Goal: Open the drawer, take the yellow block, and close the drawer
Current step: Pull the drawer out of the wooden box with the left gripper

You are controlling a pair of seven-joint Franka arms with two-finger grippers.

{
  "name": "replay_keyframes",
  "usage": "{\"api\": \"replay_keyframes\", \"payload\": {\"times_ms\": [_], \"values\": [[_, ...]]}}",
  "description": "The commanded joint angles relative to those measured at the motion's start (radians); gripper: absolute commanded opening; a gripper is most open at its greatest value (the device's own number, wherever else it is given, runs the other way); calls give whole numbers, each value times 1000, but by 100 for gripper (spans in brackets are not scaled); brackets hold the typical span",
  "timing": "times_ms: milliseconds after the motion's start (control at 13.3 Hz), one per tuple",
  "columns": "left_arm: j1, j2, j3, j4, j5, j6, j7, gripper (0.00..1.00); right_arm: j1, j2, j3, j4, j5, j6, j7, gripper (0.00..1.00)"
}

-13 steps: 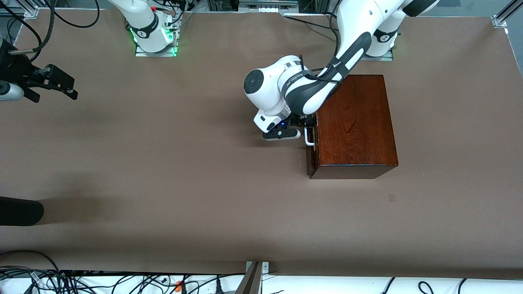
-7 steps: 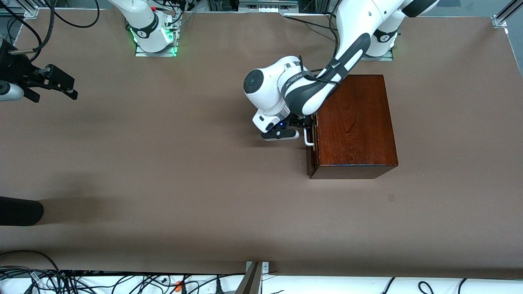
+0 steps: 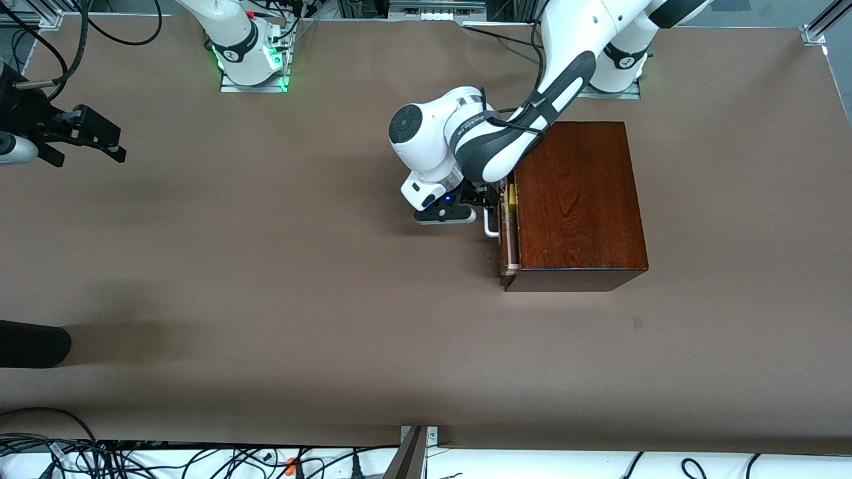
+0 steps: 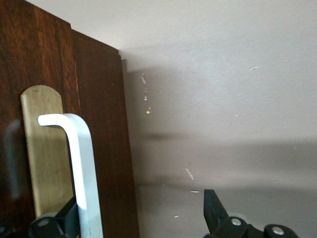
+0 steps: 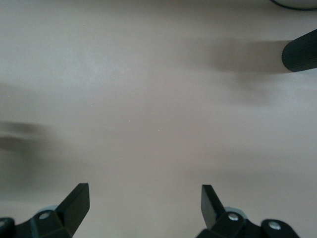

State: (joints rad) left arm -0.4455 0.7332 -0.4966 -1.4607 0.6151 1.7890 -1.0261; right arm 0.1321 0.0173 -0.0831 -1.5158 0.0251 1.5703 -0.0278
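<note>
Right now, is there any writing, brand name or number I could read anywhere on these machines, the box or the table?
None can be read.
The left arm has a line of small light lettering on its dark grey band near the wrist: too small to read.
The wooden box, its drawer and the table show no writing.
Both wrist views show no text.

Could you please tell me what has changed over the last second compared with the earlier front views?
The left gripper, hooked on the white handle, has pulled the drawer a little way out of the wooden box, exposing a strip of the yellow block. The box and the waiting right gripper have not moved.
</note>
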Motion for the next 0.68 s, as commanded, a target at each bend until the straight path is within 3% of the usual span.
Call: {"api": "replay_keyframes", "payload": {"times_ms": [0, 601], "values": [[-57, 78, -3, 117, -20, 10, -41, 100, -3, 3, 0, 16, 9, -9, 5, 100], [-120, 138, -3, 221, -20, 9, -101, 100, -3, 3, 0, 16, 9, -10, 5, 100]]}}
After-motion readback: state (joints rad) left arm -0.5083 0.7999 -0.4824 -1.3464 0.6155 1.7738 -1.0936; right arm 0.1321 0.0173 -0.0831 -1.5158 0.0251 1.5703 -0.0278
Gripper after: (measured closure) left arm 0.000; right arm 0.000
